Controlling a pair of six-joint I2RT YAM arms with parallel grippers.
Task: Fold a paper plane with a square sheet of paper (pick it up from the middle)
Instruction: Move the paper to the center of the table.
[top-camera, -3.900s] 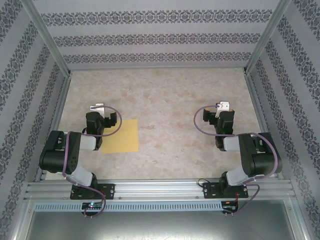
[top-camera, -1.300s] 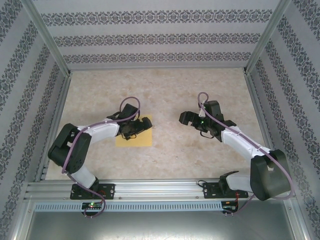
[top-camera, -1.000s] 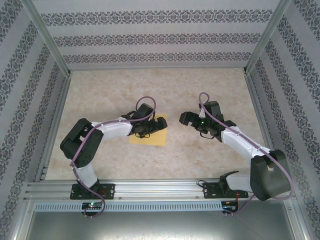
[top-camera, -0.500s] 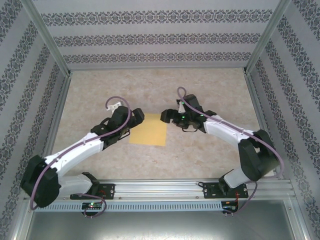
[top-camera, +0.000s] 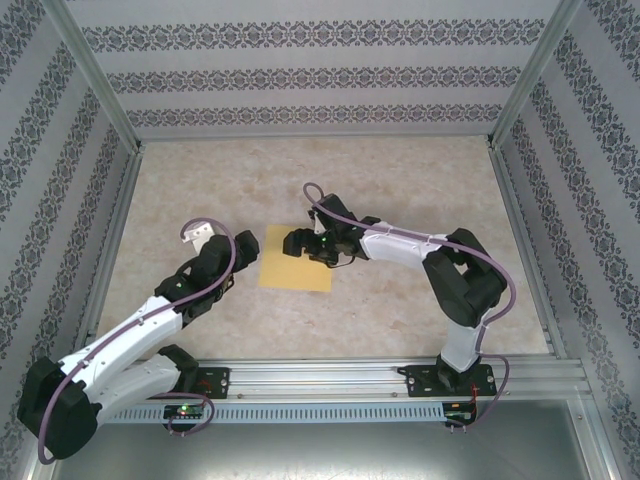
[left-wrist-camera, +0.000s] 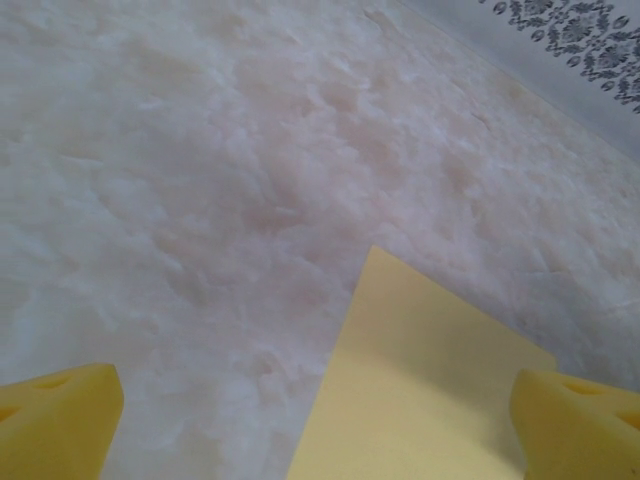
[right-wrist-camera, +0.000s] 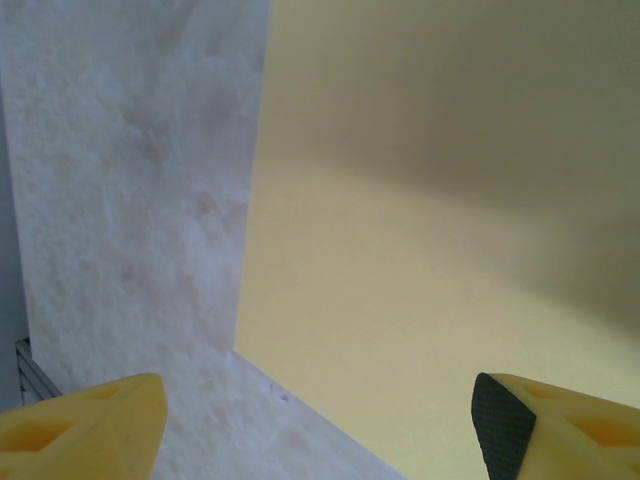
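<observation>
- The thin yellow-orange square sheet of paper lies flat. The right gripper hovers over its far edge, fingers spread wide and holding nothing, with the sheet's middle just nearward of them.
- The left gripper, open wider and empty, sits just off the sheet's far-left corner, so the right is nearer.
- The marbled beige tabletop is flat beneath the sheet, and the patterned walls stand well apart from it.
</observation>
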